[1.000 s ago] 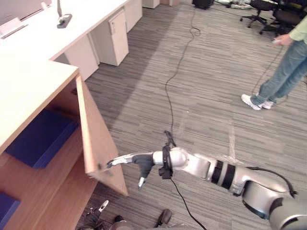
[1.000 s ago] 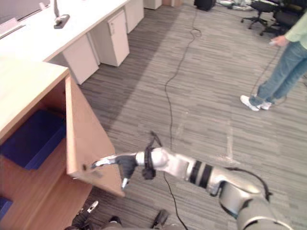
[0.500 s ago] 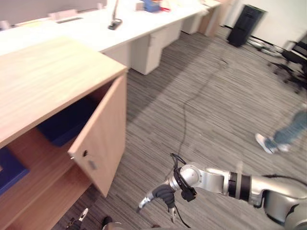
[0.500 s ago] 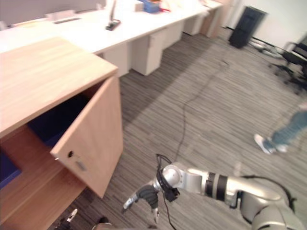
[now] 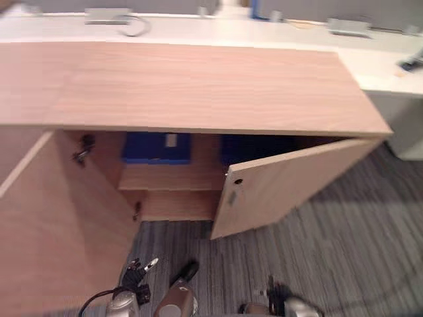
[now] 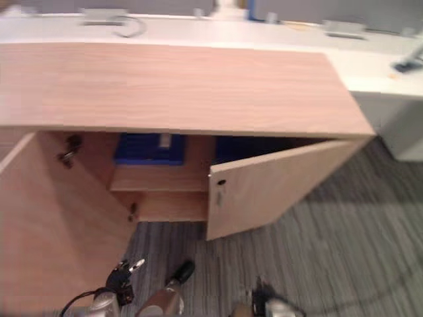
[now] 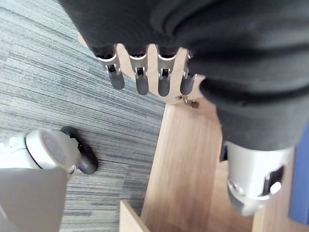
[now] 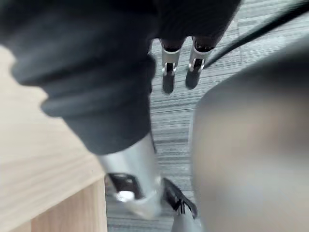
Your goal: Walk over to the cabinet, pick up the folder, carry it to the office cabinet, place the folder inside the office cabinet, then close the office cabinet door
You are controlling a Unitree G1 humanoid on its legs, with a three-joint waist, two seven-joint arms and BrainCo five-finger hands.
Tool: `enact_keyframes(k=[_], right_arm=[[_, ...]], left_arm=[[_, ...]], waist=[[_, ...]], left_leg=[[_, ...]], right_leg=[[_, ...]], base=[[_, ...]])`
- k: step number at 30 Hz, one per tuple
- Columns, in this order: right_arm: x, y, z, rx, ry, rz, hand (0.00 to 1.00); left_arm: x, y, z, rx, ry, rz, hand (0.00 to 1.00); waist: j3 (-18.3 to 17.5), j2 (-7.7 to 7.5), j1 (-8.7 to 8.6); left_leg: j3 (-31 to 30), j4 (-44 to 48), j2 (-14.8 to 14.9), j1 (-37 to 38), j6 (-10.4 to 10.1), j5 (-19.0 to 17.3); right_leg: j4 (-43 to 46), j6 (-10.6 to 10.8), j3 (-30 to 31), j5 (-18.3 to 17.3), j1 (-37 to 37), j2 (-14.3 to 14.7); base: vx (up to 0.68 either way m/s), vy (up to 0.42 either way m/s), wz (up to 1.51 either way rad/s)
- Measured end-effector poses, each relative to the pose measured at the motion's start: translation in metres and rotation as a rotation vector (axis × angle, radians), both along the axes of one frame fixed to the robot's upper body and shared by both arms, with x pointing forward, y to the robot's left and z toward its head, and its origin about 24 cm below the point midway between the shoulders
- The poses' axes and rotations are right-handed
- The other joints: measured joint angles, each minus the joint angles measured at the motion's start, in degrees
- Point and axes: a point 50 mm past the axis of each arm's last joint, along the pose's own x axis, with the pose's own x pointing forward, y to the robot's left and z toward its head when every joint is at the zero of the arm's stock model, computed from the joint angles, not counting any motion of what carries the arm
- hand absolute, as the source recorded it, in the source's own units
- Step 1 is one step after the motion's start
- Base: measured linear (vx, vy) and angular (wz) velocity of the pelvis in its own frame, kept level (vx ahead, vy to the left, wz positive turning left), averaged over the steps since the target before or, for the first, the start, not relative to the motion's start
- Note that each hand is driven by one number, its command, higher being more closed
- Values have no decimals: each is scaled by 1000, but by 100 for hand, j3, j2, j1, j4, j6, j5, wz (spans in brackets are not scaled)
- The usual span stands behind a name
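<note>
I take the light wooden office cabinet (image 5: 198,86) as my landmark. A long white desk (image 5: 198,30) runs directly behind it and on past its right end. Inside the cabinet, on a wooden shelf (image 5: 168,177), a flat blue folder (image 5: 156,146) lies left of centre. A second dark blue folder (image 5: 254,146) lies just to its right, partly behind the cabinet's right wooden door (image 5: 291,181). That door stands ajar, angled out in front of the opening. The left wooden door (image 5: 53,224) is swung wide, out to the cabinet's front left. Grey striped carpet (image 5: 357,251) lies before the cabinet and to its right.
</note>
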Motion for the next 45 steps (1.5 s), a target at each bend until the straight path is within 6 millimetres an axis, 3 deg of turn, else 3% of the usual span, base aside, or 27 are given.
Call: enact_keyframes(k=[1,2,3,5,7,8,9,10,11,13,15,18,20,21,22,23,24,25,26,27,28,31,33,41,45], right_arm=[[-7,-4,-1,-10,10,-44,0],[-10,-3,-1,-6,14,-57,0],[-12,0,-2,3,11,-56,0],[-6,5,0,12,-14,-51,0],[2,13,1,28,-36,-37,0],[5,16,1,31,-40,-15,0],[15,24,3,48,-65,-2,0],[17,25,4,49,-75,-7,0],[16,22,4,48,-77,-27,0],[15,11,5,43,-79,-117,0],[14,7,4,54,-69,-182,0],[7,-3,2,56,-57,-284,0],[8,-2,2,61,-56,-290,0],[4,-3,1,59,-49,-292,0],[-3,-5,-1,57,-23,-297,0],[-3,-3,-1,61,-23,-296,0],[-3,-1,-1,67,-28,-300,0],[-8,-4,-2,60,-17,-303,0],[-12,-9,-2,47,-14,-307,0],[-15,-14,-1,35,-9,-320,0],[-17,-13,-2,44,-7,-337,0],[-6,-6,-1,63,-33,-326,0],[-4,-6,0,63,-37,-323,0],[-8,-14,1,51,-38,-312,0],[-20,-18,-1,40,-15,-284,0]], left_arm=[[-1,-13,-2,-37,-1,3,0],[-2,-20,-3,-57,-4,5,0],[-3,-27,0,-85,-35,27,0],[-5,-33,-1,-122,-41,62,0],[-5,-28,0,-155,-75,156,0],[-7,-25,0,-163,-78,193,0],[-14,-15,-2,-184,-79,306,0],[-18,-12,-4,-194,-67,345,0],[-25,-10,-8,-200,-39,372,0],[-34,-9,-15,-196,26,329,0],[-40,-5,-19,-185,72,292,0],[-42,-8,-20,-186,92,261,0],[-43,-14,-21,-203,92,270,0],[-41,-13,-21,-204,88,270,0],[-41,-16,-21,-214,83,272,0],[-42,-17,-21,-221,81,279,0],[-48,-11,-22,-221,86,310,0],[-51,-12,-22,-227,84,325,0],[-54,-13,-22,-232,82,331,0],[-53,-17,-21,-242,73,330,0],[-49,-14,-18,-235,46,328,0],[-45,-3,-13,-209,12,330,0],[-40,2,-7,-199,-35,345,0],[9,58,54,161,-260,260,0],[44,107,104,472,-325,193,0]], waist=[[-55,-6,-57],[-82,-26,-43],[-142,37,-55],[-162,106,-31],[-101,18,49],[-87,-16,44],[-31,-74,-17],[-47,-40,-65],[-89,23,-87],[-184,193,-107],[-141,74,-91],[-121,128,-121],[-63,219,-130],[-44,250,-257],[-65,294,-192],[-35,221,-205],[-8,143,-266],[-50,182,-263],[-105,258,-302],[-141,327,-367],[-149,342,-335],[-94,166,-332],[-80,174,-297],[-109,498,-397],[-128,526,-490]], left_leg=[[252,525,-33,-203,-359,-73],[368,799,-44,-260,-399,-144],[504,1034,173,-210,-562,-278],[683,606,456,-68,-673,-285],[1171,444,484,-70,-526,-45],[1588,433,535,-85,-354,-71],[3268,844,944,-301,181,-264],[4054,1229,1213,-409,268,-413],[5403,1890,1684,-430,351,-715],[6713,2250,1943,-475,569,-1130],[6591,1961,1451,-532,694,-1010],[6331,1547,871,-536,1031,-645],[6105,914,614,-354,1041,-337],[5783,335,249,-200,918,52],[5764,-381,73,83,727,184],[5975,-521,26,166,757,2],[6380,-73,73,170,933,-339],[6373,174,233,310,887,-407],[6258,-14,334,430,705,-354],[6128,-350,162,506,866,-132],[5962,-857,55,703,890,162],[5766,-1308,-93,857,877,384],[5727,-1309,-127,867,875,381],[5701,-1341,-213,890,827,349],[5784,-1340,-172,936,807,321]], right_leg=[[-91,-89,-525,-18,163,-57],[-144,-120,-701,-23,233,-50],[-258,-186,-1099,-12,381,119],[-203,-250,-1484,-47,458,227],[-222,-258,-1751,-55,568,177],[-266,-262,-1819,-57,612,138],[-383,-261,-2015,-56,705,38],[-400,-260,-2091,-56,752,10],[-483,-225,-2221,-45,882,-38],[-428,-69,-2594,-84,930,-111],[-416,-69,-2879,-83,933,-344],[-25,-185,-3494,34,1095,-589],[-622,-75,-3734,-178,1136,-361],[-894,-142,-3975,61,1309,-264],[-959,-23,-4338,206,1402,-316],[-978,21,-4472,230,1417,-394],[-894,22,-4718,231,1449,-625],[-770,45,-4891,248,1526,-721],[-725,44,-4965,247,1566,-692],[-633,-38,-5119,299,1578,-740],[-529,-158,-5218,421,1498,-736],[-545,-157,-5227,462,1510,-741],[-564,-159,-5227,525,1526,-757],[-858,-112,-5227,457,1655,-729],[-909,-68,-5147,422,1671,-706]], base=[[-134,-187,152],[-49,-326,179],[29,-222,126],[71,-252,118],[35,-133,66],[1,-22,46],[-14,-16,42],[57,43,53],[104,81,46],[185,155,86],[229,185,104],[180,125,163],[-19,63,169],[-100,70,173],[-67,76,166],[-11,62,105],[44,-19,82],[90,-73,85],[115,-91,93],[112,-13,90],[93,35,76],[66,68,34],[16,35,12],[-38,13,-1],[-70,5,-10]])
